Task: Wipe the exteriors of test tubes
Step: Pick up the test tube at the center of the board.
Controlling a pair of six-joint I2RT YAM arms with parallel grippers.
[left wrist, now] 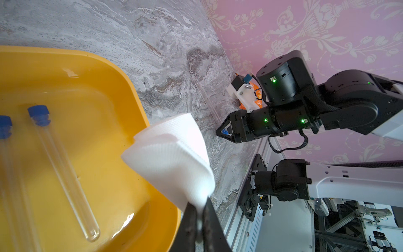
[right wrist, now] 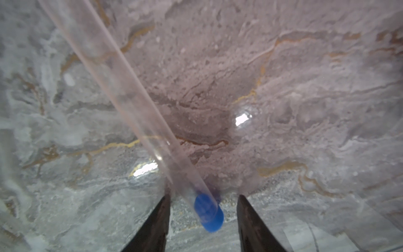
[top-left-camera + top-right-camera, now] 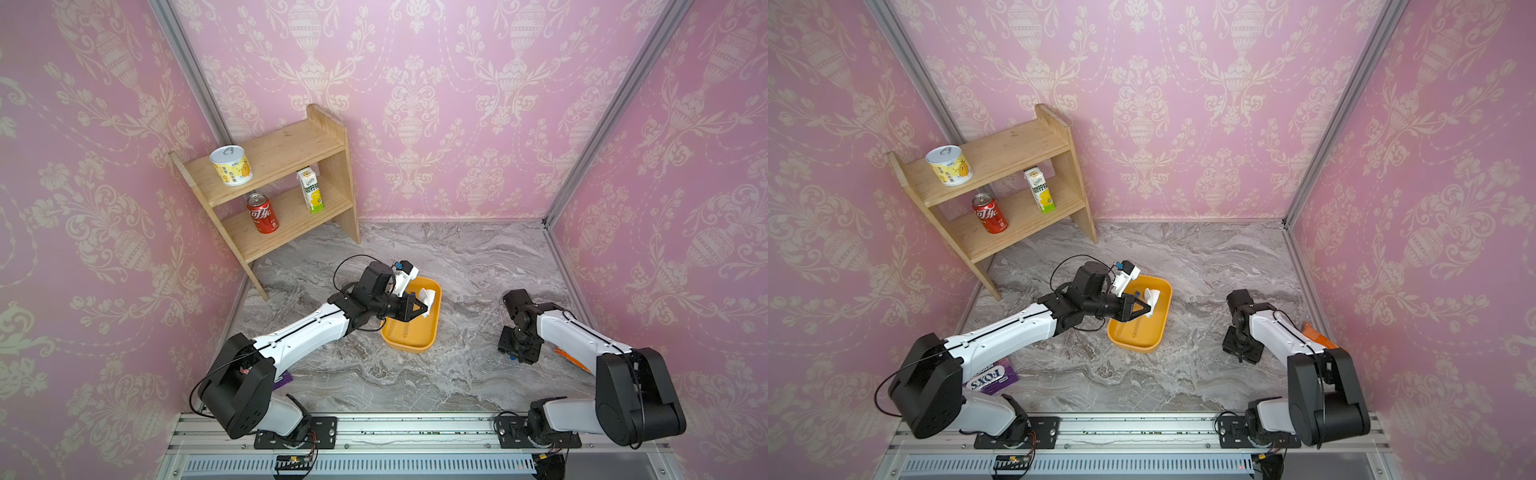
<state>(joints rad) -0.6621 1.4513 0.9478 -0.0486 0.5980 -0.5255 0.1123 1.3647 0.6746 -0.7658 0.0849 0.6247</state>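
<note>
Two test tubes (image 1: 63, 170) (image 1: 8, 174) with blue caps lie in the yellow tray (image 3: 409, 347) (image 3: 1133, 347) (image 1: 91, 72). My left gripper (image 3: 419, 309) (image 3: 1144, 309) (image 1: 199, 209) hovers over the tray's right side, shut on a folded white wiping pad (image 3: 428, 297) (image 3: 1152, 297) (image 1: 172, 157). Another test tube (image 2: 122, 87) (image 1: 209, 102) lies on the marble table at the right. My right gripper (image 3: 514, 355) (image 3: 1241, 355) (image 1: 220, 132) (image 2: 202, 209) points down at its blue cap (image 2: 209, 212). The cap sits between the fingers (image 2: 157, 222) with a gap on each side.
A wooden shelf (image 3: 282, 183) (image 3: 1005, 183) at the back left holds a yellow tin, a red cola can and a carton. A purple box (image 3: 992, 378) lies under the left arm. An orange packet (image 3: 573, 359) (image 3: 1316, 334) lies by the right wall.
</note>
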